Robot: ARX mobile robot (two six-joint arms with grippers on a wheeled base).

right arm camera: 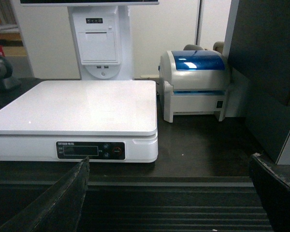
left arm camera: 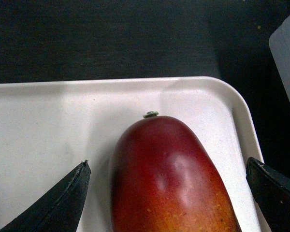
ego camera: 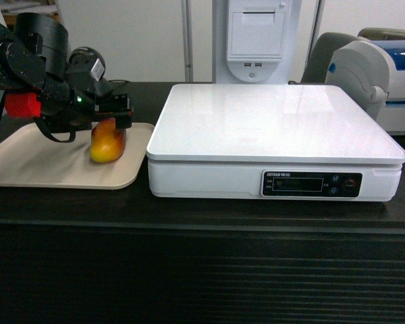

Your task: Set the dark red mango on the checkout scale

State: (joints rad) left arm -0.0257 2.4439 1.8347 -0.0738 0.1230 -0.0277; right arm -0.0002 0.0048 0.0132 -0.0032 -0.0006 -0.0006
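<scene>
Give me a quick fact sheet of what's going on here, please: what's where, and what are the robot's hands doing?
fruit: mango lying on the beige tray, left of the scale
scale: white scale, top bare, on the dark checkout counter
left gripper: open, fingers either side of the mango, not yet closed on it
right gripper: open, empty, facing the scale
behind: label printer

A smooth dark red mango point(left arm camera: 171, 181), orange at its lower end, lies on a cream plastic tray point(left arm camera: 48, 130). The left gripper point(left arm camera: 166, 193) is spread wide; its black fingers point(left arm camera: 58, 203) flank the fruit without touching.
</scene>
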